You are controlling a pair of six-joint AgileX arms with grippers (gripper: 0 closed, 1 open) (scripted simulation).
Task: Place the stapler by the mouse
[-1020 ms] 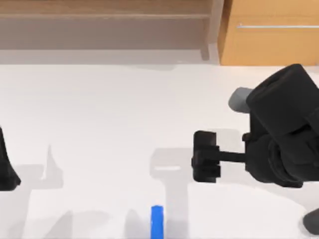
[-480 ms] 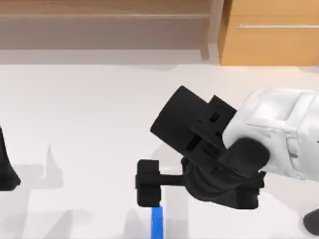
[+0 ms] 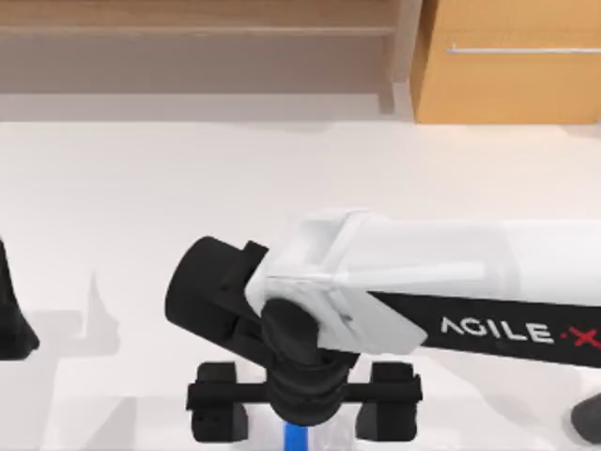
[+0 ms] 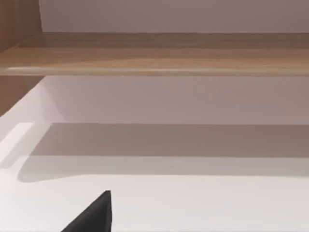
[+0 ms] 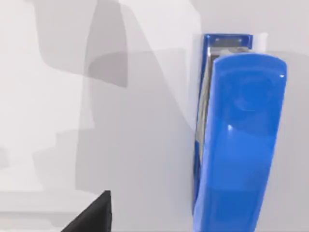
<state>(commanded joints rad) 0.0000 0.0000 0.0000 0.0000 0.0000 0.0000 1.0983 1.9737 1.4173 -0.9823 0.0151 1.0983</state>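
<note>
Barely begun: the right gripper (image 3: 302, 413), fingers spread wide and holding nothing, hovers over the stapler (image 3: 297, 438) lying untouched at the table's (image 3: 141, 197) near edge. Grasp and carry remain. A second ago it hung well to the right; the left gripper (image 3: 11, 319) sits parked at left.

Top view: overhead, looking down on the table (image 3: 141, 207).
Right wrist view: close above the stapler (image 5: 236, 140).
Left wrist view: low, facing the shelf (image 4: 154, 53).
</note>
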